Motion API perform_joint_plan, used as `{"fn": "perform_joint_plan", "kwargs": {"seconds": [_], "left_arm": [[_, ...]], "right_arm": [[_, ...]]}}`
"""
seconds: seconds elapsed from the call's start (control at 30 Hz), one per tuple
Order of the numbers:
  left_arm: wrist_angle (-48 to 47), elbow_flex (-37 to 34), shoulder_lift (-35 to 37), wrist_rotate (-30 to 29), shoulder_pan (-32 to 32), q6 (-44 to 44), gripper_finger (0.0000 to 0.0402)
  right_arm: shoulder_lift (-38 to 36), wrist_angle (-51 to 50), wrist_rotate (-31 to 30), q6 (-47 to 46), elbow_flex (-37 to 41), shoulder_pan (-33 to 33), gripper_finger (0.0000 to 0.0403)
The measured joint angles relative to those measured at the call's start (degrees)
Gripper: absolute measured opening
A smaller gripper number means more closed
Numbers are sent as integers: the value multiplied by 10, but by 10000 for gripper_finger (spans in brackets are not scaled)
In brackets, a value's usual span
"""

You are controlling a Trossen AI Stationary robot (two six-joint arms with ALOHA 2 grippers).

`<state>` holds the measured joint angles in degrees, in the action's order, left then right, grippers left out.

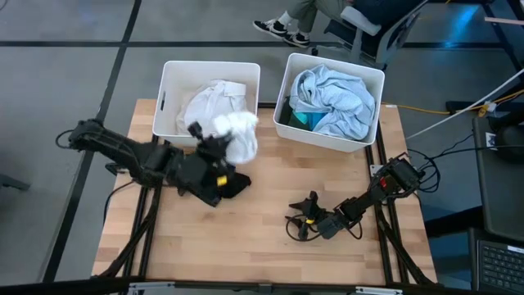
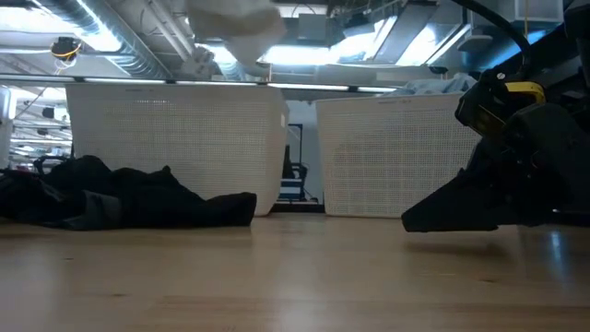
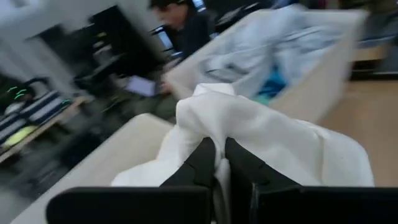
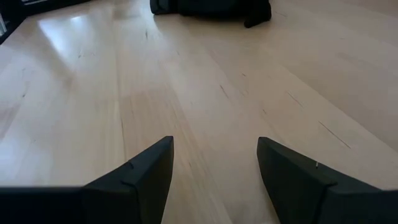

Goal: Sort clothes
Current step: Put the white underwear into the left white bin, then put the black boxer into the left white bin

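White soft fabric garment pinched tight in left gripper, lifted toward left white plastic bin holding whites; right gripper rests spread, empty.

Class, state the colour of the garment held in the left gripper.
White: the soft fabric garment pinched by the left gripper, clearest in the left wrist view.

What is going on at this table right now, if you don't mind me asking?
The robot is sorting clothes into two white bins. The left claw is shut on a white garment, holding it up at the near edge of the left bin, which already holds white fabric. The right bin holds pale blue and teal pieces. A black garment lies on the wooden table beneath the left arm. The right claw rests low over the table, open and empty.
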<state>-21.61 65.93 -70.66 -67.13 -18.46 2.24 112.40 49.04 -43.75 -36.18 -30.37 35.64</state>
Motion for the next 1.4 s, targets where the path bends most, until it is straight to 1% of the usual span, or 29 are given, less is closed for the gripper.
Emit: {"fn": "perform_joint_plan", "kwargs": {"seconds": [0.17, 0.3, 0.37, 0.5, 0.7, 0.8, 0.9, 1.03, 1.13, 1.27, 1.4], "left_arm": [[-3, 0, 17, 0, 99, 50, 10], [-14, 0, 18, 6, 185, 92, 12], [-23, 0, 18, 31, 230, 89, 17], [-50, 0, 17, 115, 311, 43, 24], [-81, 0, 16, 193, 394, -33, 37], [-89, 0, 16, 234, 415, -65, 51], [-99, 0, 16, 258, 427, -79, 76], [-107, 0, 16, 284, 437, -95, 124], [-121, 0, 16, 313, 442, -96, 162], [-139, 0, 27, 334, 434, -90, 203], [-138, 0, 60, 351, 396, -90, 223]], "right_arm": [[0, 0, 0, 0, 0, 0, 232], [0, 1, 0, 0, 0, 0, 232], [0, 1, 0, 0, 0, 0, 232], [0, 1, 0, 0, 0, 0, 232], [0, 1, 0, 0, 0, 0, 232], [0, 1, 0, 0, 0, 0, 232], [0, 1, 0, 0, 0, 0, 232], [0, 1, 0, 0, 0, 0, 232], [0, 1, 0, 0, 0, 0, 232], [0, 1, 0, 0, 0, 0, 232], [0, 1, 0, 0, 0, 0, 232]]}}
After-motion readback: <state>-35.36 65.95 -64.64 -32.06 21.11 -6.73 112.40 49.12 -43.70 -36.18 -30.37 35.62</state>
